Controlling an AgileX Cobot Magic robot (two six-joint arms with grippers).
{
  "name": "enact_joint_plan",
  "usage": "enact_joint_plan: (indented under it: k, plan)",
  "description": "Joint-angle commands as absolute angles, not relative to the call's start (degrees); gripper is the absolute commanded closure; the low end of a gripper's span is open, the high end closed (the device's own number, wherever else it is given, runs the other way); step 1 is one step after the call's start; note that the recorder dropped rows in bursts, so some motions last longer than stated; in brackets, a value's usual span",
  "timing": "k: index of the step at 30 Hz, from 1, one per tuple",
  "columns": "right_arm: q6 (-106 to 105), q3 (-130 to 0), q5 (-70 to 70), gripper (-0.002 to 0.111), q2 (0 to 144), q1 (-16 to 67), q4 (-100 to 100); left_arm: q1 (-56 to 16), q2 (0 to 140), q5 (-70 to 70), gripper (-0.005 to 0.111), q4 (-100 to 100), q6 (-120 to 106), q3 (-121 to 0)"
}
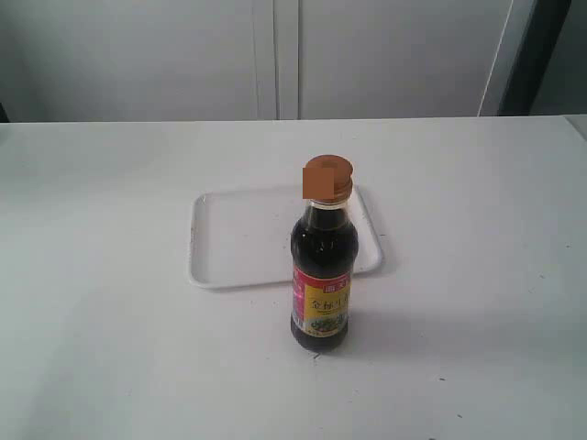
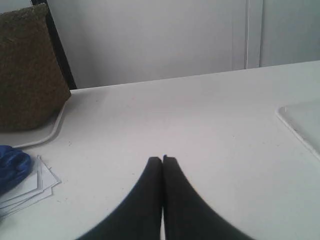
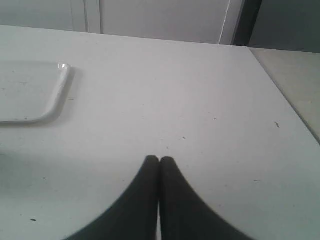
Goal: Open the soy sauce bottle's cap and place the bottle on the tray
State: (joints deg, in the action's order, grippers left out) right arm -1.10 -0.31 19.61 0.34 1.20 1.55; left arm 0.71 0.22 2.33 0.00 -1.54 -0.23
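Exterior view only: soy sauce bottle (image 1: 323, 261)

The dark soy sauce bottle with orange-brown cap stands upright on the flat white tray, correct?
No. The exterior view shows the dark soy sauce bottle upright on the white table, in front of the flat white tray, not on it.

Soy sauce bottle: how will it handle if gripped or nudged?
Likely tippy: the soy sauce bottle stands tall and narrow; a push at the cap may topple it. Looks nearly full, so probably heavy for its size.
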Motion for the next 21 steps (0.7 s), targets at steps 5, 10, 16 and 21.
enact_joint_plan:
  k: [5, 10, 16, 21]
  plan:
    - [-1.3, 0.0, 19.5, 0.108, 0.0, 1.3, 2.0, 1.0, 0.0, 0.4, 0.107, 0.0, -1.3, 0.0]
    - [-1.3, 0.0, 19.5, 0.108, 0.0, 1.3, 2.0, 1.0, 0.0, 4.5, 0.107, 0.0, 4.1, 0.0]
    - [-1.3, 0.0, 19.5, 0.108, 0.0, 1.3, 2.0, 1.0, 0.0, 18.0, 0.107, 0.0, 9.1, 0.0]
    - [0.3, 0.0, 19.5, 0.108, 0.0, 1.3, 2.0, 1.0, 0.0, 17.3, 0.107, 1.2, 9.2, -5.4]
